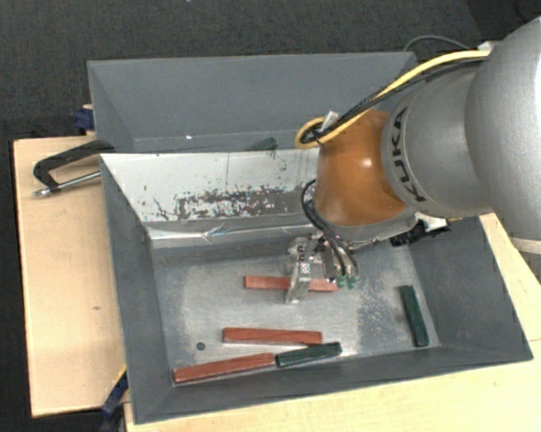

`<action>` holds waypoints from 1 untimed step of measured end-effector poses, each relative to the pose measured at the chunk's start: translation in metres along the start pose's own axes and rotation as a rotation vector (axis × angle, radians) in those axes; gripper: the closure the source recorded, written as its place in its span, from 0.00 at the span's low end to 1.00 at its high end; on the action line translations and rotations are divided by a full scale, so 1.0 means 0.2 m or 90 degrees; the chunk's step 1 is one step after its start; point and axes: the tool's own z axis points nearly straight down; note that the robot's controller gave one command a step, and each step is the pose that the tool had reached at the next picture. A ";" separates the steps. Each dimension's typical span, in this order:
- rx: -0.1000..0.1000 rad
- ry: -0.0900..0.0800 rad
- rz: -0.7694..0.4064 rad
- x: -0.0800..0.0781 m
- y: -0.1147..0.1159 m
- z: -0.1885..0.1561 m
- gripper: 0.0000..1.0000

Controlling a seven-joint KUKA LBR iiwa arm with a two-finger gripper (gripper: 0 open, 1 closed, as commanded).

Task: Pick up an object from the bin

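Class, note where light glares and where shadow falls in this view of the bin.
In the camera view, glare whitens the bin's back wall; the orange cover on the arm shows a soft highlight; the floor looks darker under the arm, beside the gripper.

Open floor [188, 297] left, sticks [272, 335] along front

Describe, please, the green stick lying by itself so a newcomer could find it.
Look at the grey bin floor, on the view's right. A dark green stick lies there alone, pointing front to back; the other green stick lies beside red-brown sticks.
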 end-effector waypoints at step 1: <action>-0.001 -0.003 -0.004 0.07 -0.09 -0.77 1.00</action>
